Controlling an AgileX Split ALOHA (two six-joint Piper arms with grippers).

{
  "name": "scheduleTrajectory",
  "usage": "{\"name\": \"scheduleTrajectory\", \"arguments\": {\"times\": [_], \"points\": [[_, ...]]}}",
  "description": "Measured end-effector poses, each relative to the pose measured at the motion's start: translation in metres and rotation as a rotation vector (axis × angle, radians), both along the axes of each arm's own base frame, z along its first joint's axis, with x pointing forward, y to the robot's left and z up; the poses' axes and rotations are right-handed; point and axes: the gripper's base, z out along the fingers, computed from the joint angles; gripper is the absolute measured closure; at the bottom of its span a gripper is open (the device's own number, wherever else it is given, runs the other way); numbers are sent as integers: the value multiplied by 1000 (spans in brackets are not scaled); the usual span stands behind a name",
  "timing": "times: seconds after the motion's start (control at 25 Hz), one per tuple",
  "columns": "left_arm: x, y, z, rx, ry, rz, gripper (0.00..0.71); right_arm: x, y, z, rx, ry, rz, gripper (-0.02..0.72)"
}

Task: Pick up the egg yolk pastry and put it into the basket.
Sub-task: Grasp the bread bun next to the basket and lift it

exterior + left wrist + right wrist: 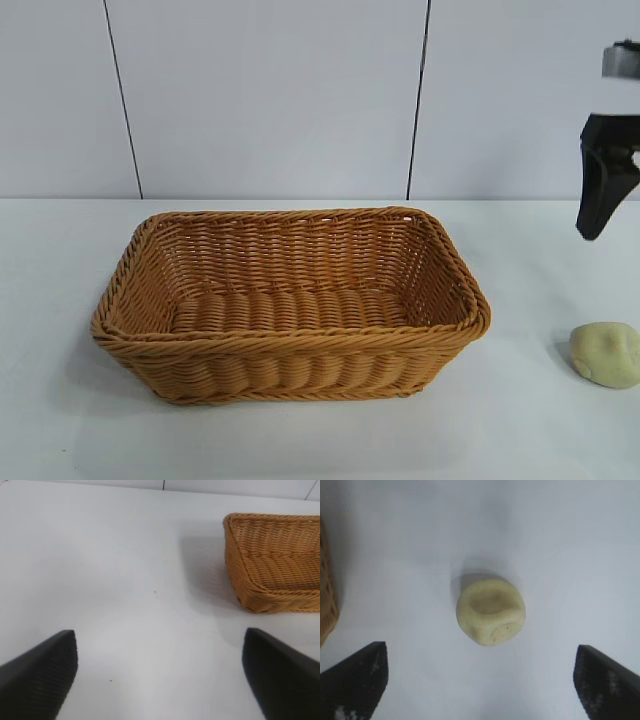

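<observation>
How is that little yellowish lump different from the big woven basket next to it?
The egg yolk pastry is small, pale cream and smooth; the basket is far larger, golden-brown and woven. The pastry is a solid rounded lump with a dent on top; the basket is a hollow rectangle with sloping sides and nothing inside. Both rest on the white table, apart from each other.

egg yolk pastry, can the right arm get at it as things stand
Probably yes: the right end effector hangs open above the egg yolk pastry, which sits alone on the table, clear of the basket.
</observation>
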Motion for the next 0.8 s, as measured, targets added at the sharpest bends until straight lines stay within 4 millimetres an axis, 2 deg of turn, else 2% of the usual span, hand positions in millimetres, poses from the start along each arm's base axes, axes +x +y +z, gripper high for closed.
{"name": "scheduleTrajectory", "arguments": {"times": [0.4,0.56,0.64,0.8], "points": [[0,0,0,0,0,0,20,9,-2,-40,-14,28,-11,8],[0,0,0,0,0,0,20,9,-2,-48,-14,44,-12,13],[0,0,0,0,0,0,20,9,-2,-50,-15,49,-11,71],[0,0,0,0,0,0,20,9,-2,-51,-13,59,-11,311]]}}
